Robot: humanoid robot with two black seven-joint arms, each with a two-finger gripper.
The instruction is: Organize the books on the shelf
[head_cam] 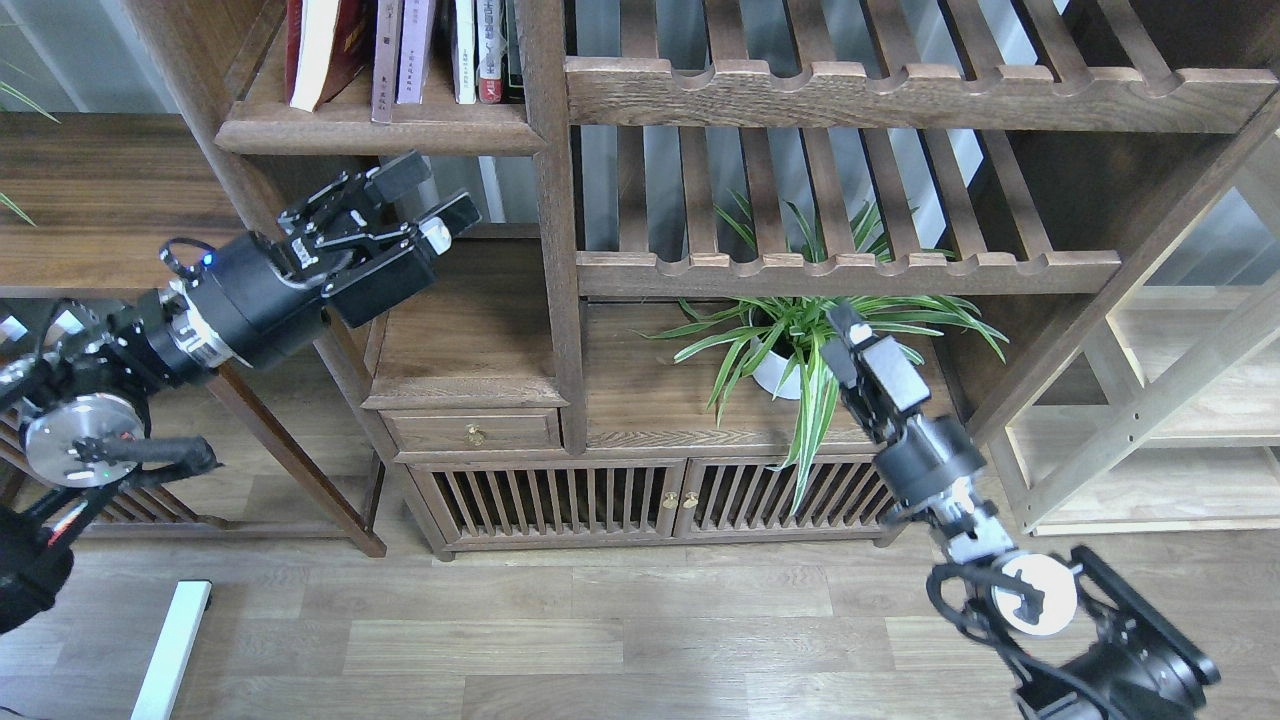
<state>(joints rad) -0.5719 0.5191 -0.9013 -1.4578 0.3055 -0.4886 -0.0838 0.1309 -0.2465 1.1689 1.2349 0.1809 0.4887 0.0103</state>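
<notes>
Left gripper (425, 200): its two fingers are spread apart and nothing is between them. It hangs in the air just under the shelf.

Right gripper (850, 340): it is seen from the side, so I cannot tell if the fingers are apart or together. It is in front of the plant (820, 340) and it looks like it carries nothing.

Shelf (370, 130): the dark flat board at about 12 o'clock from the left gripper, very near it.

Books (325, 45): they stand on the shelf. The big dark red one leans a little. A pale one (418, 50) stands at its 3 o'clock side.

How far along: the books look put away. What may be left is to stand the leaning one up straight. This is my guess.

Edges: the thick shelf front is right above the left fingers. A tall post (555, 220) is at 3 o'clock.

Open room: the cubby (470, 320) at 5 o'clock from the left gripper has free space. The plant leaves crowd the right gripper.
</notes>
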